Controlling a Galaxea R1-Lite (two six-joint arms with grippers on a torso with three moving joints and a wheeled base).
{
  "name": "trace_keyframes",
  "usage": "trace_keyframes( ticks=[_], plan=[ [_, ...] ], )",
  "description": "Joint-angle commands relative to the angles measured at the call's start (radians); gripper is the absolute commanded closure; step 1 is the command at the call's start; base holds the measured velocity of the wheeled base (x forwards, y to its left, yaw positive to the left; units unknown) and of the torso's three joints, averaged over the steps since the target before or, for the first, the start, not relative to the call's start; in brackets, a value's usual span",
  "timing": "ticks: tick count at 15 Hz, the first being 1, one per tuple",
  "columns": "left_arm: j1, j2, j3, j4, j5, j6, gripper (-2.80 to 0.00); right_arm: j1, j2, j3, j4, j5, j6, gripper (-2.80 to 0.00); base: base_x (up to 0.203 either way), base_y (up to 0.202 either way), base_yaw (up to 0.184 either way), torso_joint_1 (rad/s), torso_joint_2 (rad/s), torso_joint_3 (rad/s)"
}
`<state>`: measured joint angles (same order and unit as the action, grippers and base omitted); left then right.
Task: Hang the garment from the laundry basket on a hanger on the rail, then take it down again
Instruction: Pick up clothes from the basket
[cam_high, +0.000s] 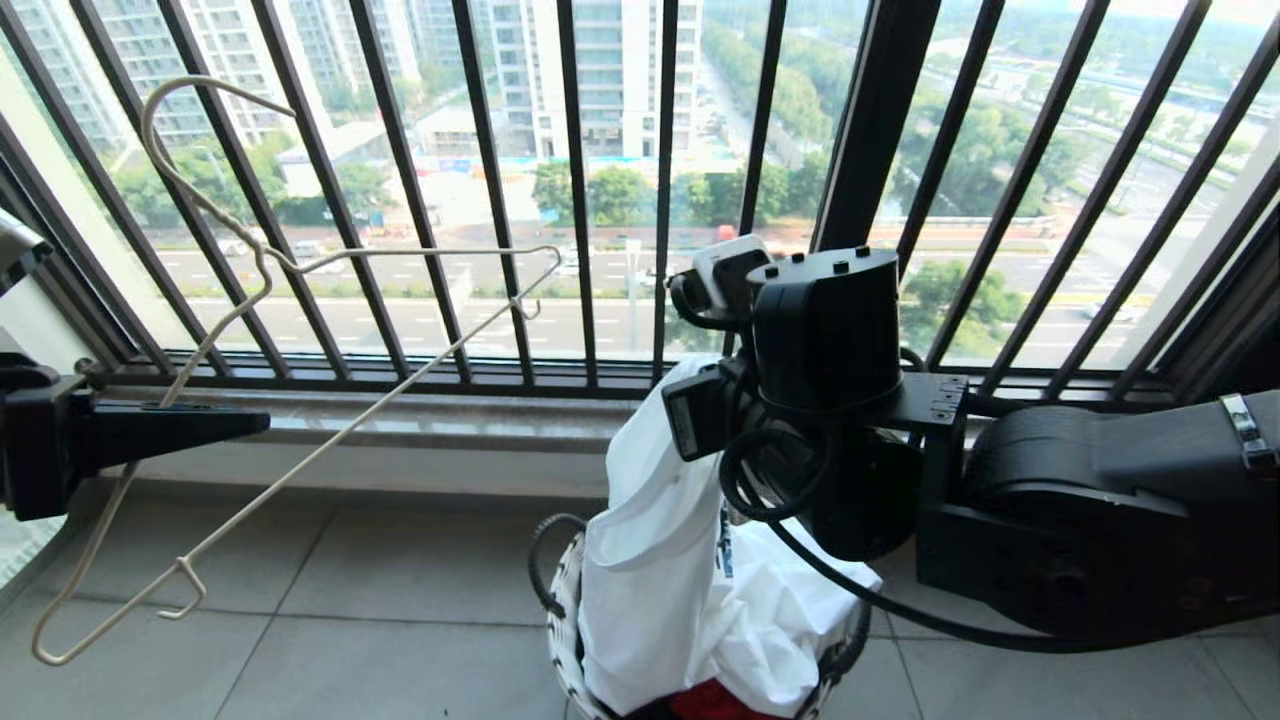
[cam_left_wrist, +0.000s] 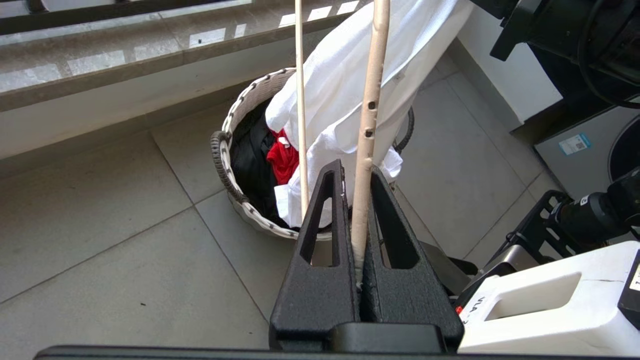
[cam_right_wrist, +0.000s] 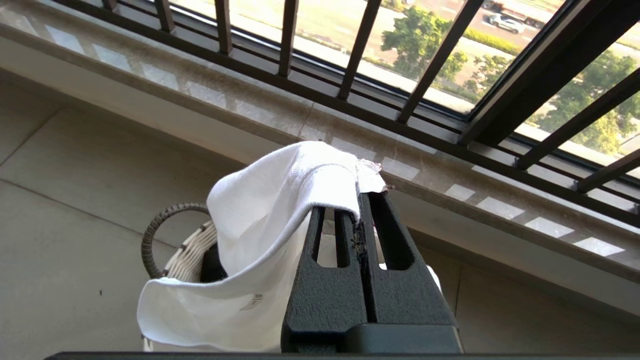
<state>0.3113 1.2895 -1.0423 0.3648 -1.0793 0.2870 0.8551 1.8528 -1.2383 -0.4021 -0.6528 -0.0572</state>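
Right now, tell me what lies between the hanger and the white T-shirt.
Only bare floor tiles and windowsill separate the hanger from the T-shirt in the head view.

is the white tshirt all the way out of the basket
No: the right gripper lifts the T-shirt by one edge, but its lower part remains inside the basket.
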Motion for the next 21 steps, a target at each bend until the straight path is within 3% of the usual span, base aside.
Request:
trace_keyframes(
  ticks=[1,13,17,21],
  plan=[
    [-0.003,-0.009,0.002,0.002,-0.005,0.001,0.0,-0.014,0.011,-0.007,-0.004,-0.004,-0.001,0.0,0.0,0.0,0.0,0.007,0.0,0.207],
    [-0.004,0.002,0.004,0.0,-0.005,0.001,0.0,-0.037,0.017,-0.021,-0.004,-0.002,-0.001,0.0,0.0,0.0,0.0,0.001,0.0,0.204],
    [-0.004,0.007,0.014,-0.001,-0.005,0.01,0.0,-0.041,0.017,-0.021,-0.003,-0.001,-0.001,0.0,0.0,0.0,0.0,0.0,-0.03,0.002],
    [-0.01,0.006,0.064,0.0,-0.009,0.117,0.0,-0.071,0.024,-0.039,-0.004,0.008,0.0,0.0,0.0,0.0,0.0,0.004,0.03,0.056]
  ],
)
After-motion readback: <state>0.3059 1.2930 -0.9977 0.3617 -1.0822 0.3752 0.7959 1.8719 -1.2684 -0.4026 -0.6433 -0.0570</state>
